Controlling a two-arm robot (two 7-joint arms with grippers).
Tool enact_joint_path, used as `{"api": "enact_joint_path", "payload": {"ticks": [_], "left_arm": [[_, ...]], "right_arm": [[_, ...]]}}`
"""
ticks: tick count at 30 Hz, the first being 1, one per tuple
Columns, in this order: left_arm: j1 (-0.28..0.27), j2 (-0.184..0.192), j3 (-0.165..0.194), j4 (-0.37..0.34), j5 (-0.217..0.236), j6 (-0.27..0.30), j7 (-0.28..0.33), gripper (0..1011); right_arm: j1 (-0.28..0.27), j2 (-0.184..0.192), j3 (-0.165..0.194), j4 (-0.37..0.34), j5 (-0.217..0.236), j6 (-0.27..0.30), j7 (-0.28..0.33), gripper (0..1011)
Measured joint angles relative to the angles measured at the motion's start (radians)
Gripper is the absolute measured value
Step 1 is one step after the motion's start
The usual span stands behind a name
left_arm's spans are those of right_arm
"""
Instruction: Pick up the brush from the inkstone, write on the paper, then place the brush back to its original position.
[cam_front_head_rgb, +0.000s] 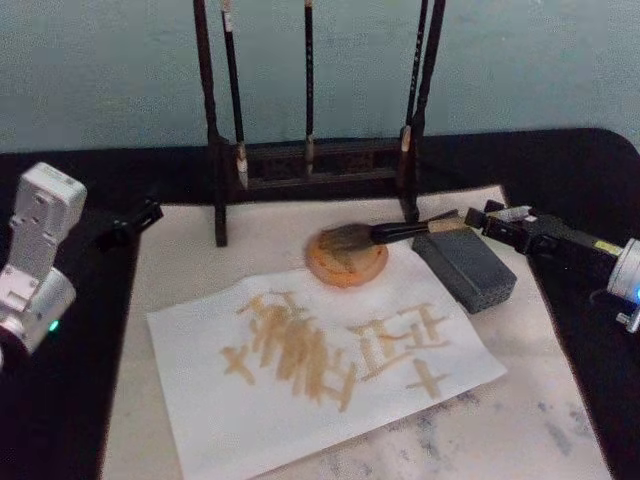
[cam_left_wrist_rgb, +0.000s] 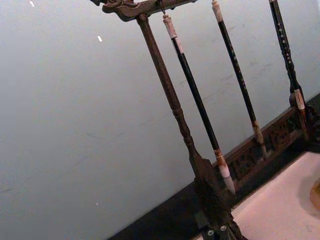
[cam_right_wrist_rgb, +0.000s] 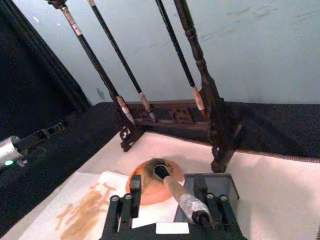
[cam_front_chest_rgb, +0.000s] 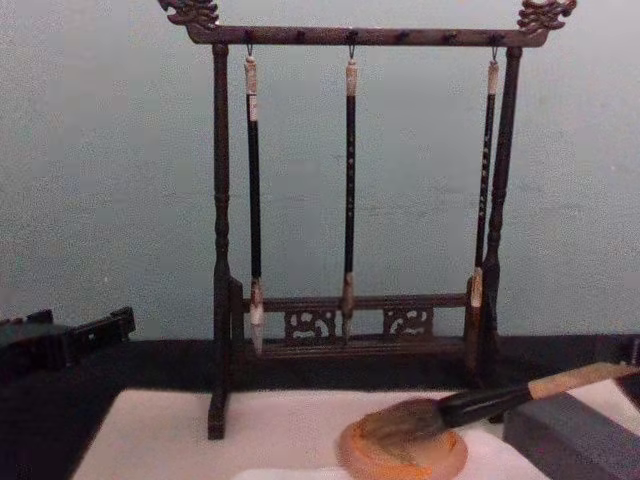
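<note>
- brush (cam_front_head_rgb: 395, 234): thick calligraphy brush with a bushy brown-grey hair head, black ferrule and pale tan handle. it lies tilted, hair head resting in the inkstone, handle rising toward the right.
- inkstone (cam_front_head_rgb: 347, 265): small round shallow orange-brown dish. it sits upright just beyond the far edge of the paper, near the scene's centre.
- paper (cam_front_head_rgb: 320, 370): large white rectangular sheet, lying flat and slightly skewed on the near side of the inkstone. its surface carries several tan-brown brush strokes grouped in the middle of the sheet.
</note>
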Motion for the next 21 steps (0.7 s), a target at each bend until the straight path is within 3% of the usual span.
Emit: {"api": "enact_joint_path", "payload": {"ticks": [12, 21], "left_arm": [[0.000, 0.000, 0.000, 0.000, 0.000, 0.000, 0.000, 1002], [0.000, 0.000, 0.000, 0.000, 0.000, 0.000, 0.000, 1002]], "right_arm": [[-0.002, 0.014, -0.004, -0.012, 0.000, -0.009, 0.000, 996], [-0.028, 0.040, 0.010, -0.025, -0.005, -0.022, -0.016, 1008]]}}
